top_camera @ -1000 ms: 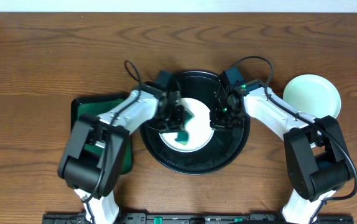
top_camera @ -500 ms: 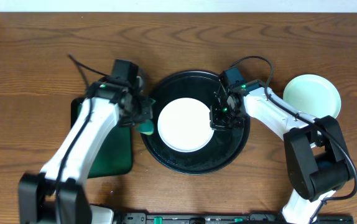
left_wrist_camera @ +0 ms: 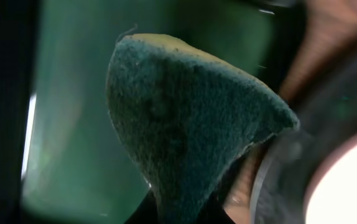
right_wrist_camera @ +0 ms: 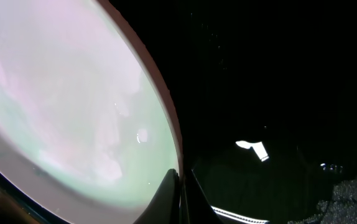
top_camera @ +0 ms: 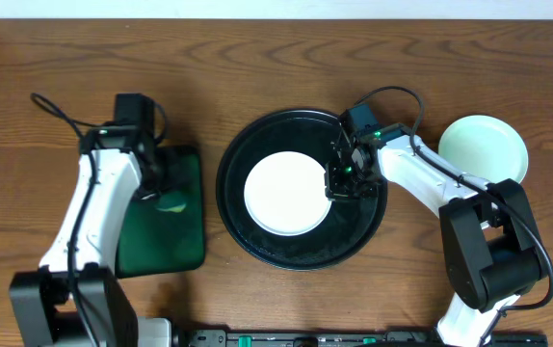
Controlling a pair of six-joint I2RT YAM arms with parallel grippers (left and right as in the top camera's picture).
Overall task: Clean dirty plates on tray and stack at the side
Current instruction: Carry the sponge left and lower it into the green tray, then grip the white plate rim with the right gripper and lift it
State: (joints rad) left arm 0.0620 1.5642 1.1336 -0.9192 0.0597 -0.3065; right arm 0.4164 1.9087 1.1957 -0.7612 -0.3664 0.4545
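A plain white plate [top_camera: 284, 193] lies in the round black tray [top_camera: 301, 258]. My right gripper [top_camera: 339, 183] is shut on the plate's right rim; in the right wrist view its jaws [right_wrist_camera: 180, 182] pinch the plate's edge [right_wrist_camera: 60, 93] over the black tray floor [right_wrist_camera: 278, 81]. My left gripper [top_camera: 164, 196] is shut on a green sponge [left_wrist_camera: 185, 124] and holds it over the dark green rectangular tray [top_camera: 175, 241], left of the black tray. Pale green plates [top_camera: 484, 147] are stacked on the table at the right; how many I cannot tell.
The wooden table [top_camera: 276, 67] runs all round. In the left wrist view the green tray [left_wrist_camera: 73, 124] lies under the sponge, with the black tray's rim [left_wrist_camera: 278, 180] and the white plate [left_wrist_camera: 349, 186] at the lower right.
My left arm has swung left off the plate with the sponge and is now over the green tray. The plate shows plain white. The right arm has not moved.
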